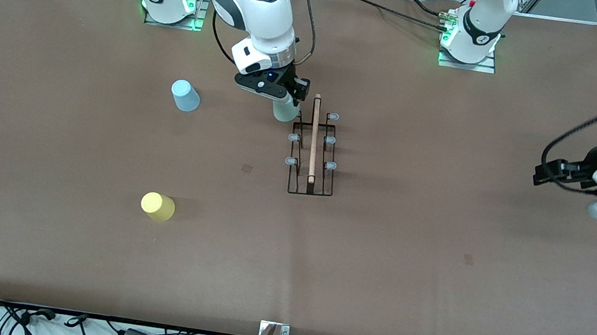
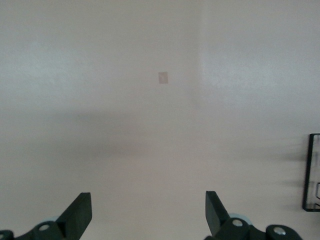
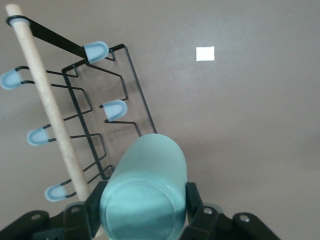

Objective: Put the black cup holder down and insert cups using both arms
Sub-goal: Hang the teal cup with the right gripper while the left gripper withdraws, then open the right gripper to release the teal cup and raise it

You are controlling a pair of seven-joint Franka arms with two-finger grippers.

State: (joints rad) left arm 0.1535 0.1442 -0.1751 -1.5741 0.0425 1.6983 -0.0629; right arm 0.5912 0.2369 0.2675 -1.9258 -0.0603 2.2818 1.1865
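Nearest you, the yellow cup [image 1: 157, 206] lies untouched on the table; farther off, the black cup holder [image 1: 313, 149] stands placed mid-table. Your right gripper [image 1: 285, 111], jaws pinching the pale green cup [image 3: 143, 192], hangs over the holder's farthest peg [image 1: 297, 122] on its right-arm side, so lower it squarely on. The light blue cup [image 1: 185, 95] waits. The left gripper [image 2: 148, 215] moves, jaws spread, over bare table.

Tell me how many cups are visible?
3: green cup in the right gripper over the rack's end; blue cup and yellow cup on the table.

Both arms are glossy white with dark round joint caps, and green lights glow at their bases. Black cables trail along them. The right hand [image 1: 287, 97] and left hand [image 1: 548, 174] are black with two blunt fingers.
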